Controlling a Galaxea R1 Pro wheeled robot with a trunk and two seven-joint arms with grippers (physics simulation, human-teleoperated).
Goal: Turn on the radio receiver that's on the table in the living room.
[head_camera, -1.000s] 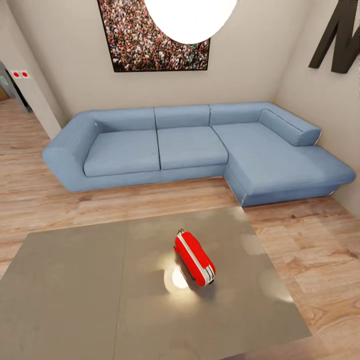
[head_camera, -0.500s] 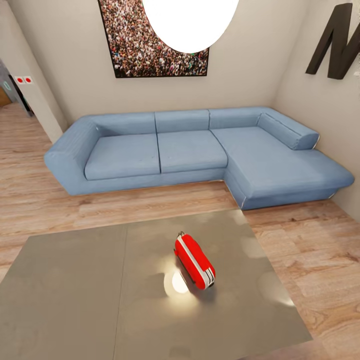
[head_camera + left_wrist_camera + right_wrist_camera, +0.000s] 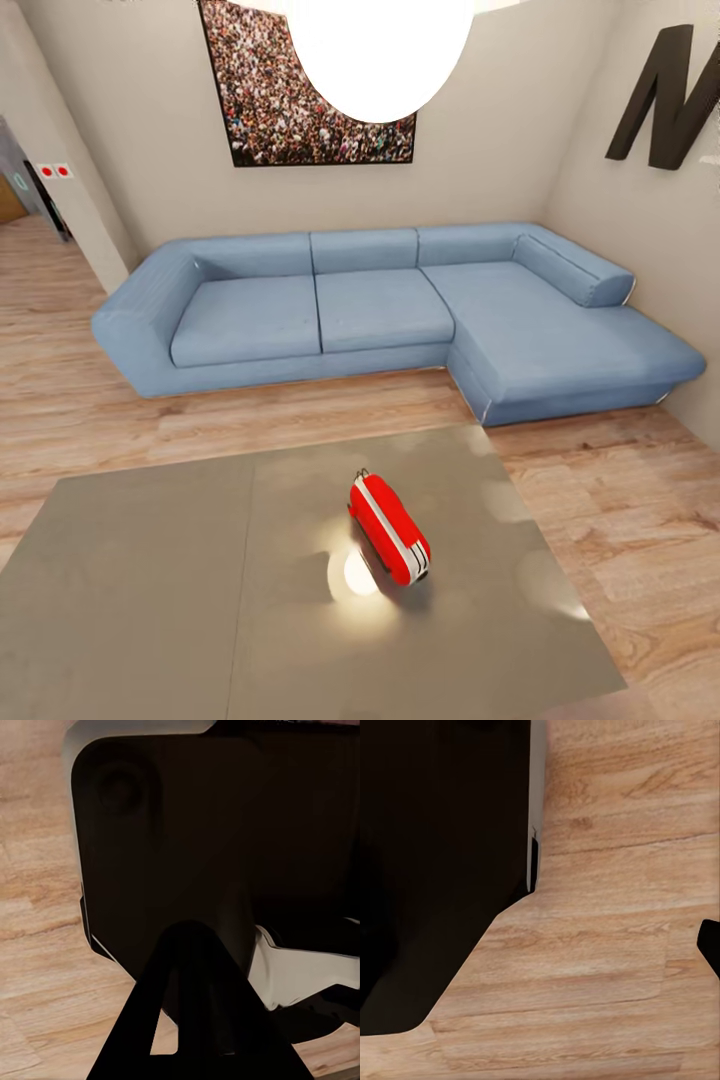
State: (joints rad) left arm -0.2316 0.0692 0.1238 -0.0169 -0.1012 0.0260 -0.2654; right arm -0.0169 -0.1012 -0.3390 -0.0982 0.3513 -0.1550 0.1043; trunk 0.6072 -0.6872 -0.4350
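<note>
- although the left gripper point(image 3: 191, 1020) shows as a dark silhouette over wood floor point(image 3: 37, 945), whether its jaws stand apart or together cannot be told; the right gripper's state likewise cannot be told.
- radio receiver point(image 3: 389, 526) lies on the table point(image 3: 150, 600), right of centre, apart from every edge.
- judged light, rigid, smooth-shelled: it may slide on the glossy top, so press it gently or steady the body by its thin handle.
- bare tabletop surrounds it.
- beyond lie a floor strip, then the sofa point(image 3: 380, 310).
</note>
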